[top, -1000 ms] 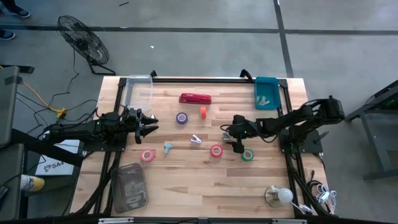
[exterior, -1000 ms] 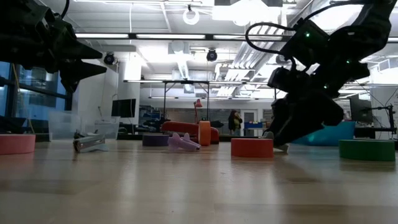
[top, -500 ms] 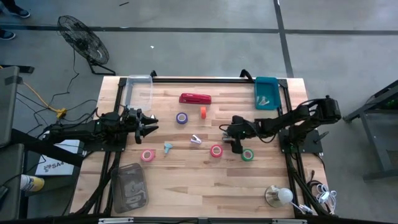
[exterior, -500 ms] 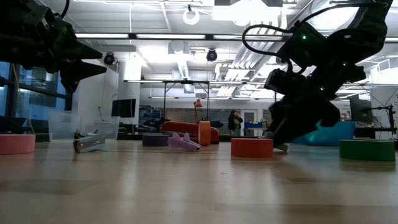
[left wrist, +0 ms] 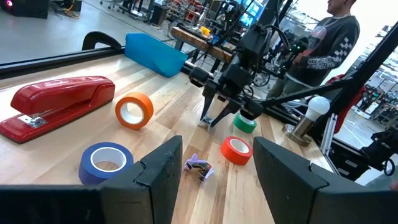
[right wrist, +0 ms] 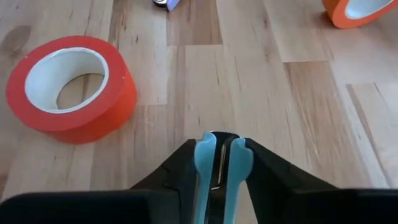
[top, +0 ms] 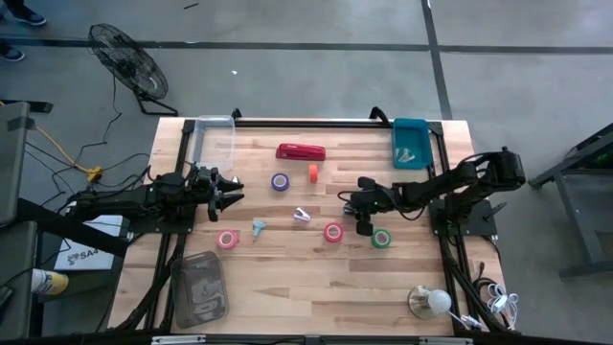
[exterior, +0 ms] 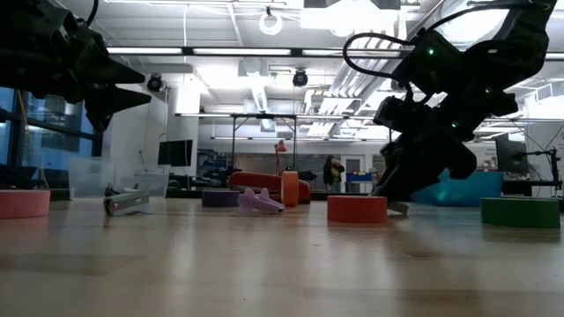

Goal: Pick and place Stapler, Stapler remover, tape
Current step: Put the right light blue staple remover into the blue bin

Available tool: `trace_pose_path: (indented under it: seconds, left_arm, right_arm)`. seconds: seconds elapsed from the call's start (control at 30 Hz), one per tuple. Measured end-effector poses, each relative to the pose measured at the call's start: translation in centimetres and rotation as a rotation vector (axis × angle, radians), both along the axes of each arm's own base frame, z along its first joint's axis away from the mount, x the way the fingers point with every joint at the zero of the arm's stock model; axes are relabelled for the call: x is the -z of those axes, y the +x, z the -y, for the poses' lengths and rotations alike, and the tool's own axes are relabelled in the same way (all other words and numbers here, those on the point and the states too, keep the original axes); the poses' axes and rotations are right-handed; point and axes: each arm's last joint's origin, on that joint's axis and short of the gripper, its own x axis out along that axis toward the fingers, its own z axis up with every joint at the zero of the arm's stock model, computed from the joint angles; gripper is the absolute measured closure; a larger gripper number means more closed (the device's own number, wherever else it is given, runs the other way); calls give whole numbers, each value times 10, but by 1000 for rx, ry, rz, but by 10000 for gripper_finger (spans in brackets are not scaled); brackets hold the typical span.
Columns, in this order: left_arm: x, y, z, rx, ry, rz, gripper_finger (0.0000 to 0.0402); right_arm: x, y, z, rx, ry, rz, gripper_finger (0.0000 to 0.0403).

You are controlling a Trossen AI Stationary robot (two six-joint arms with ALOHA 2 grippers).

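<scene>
The red tape roll (top: 332, 232) is lying on the table (top: 287, 278), just beside the right end effector (top: 362, 226), whose black fingers (right wrist: 204, 163) are closing on a stapler remover with light-blue grips; the left end effector (top: 233, 191) is hovering, spread wide, near the pink tape roll (top: 227, 240).
</scene>
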Motion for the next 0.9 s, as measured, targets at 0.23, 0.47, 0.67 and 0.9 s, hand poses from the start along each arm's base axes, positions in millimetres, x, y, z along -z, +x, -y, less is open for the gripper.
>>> trace_pose_path:
  seconds: [0.23, 0.47, 0.67, 0.9]
  left_arm:
    - [0, 0, 0, 0, 0, 1, 207]
    - [0, 0, 0, 0, 0, 0, 207]
    - [0, 0, 0, 0, 0, 0, 207]
    - [0, 0, 0, 0, 0, 0, 207]
  right_arm:
    - [-2, 2, 0, 33, 16, 29, 305]
    - [-14, 11, 10, 136, 46, 54, 306]
    - [-39, 15, 33, 308, 30, 31, 307]
    - [-70, 4, 60, 533, 64, -1, 308]
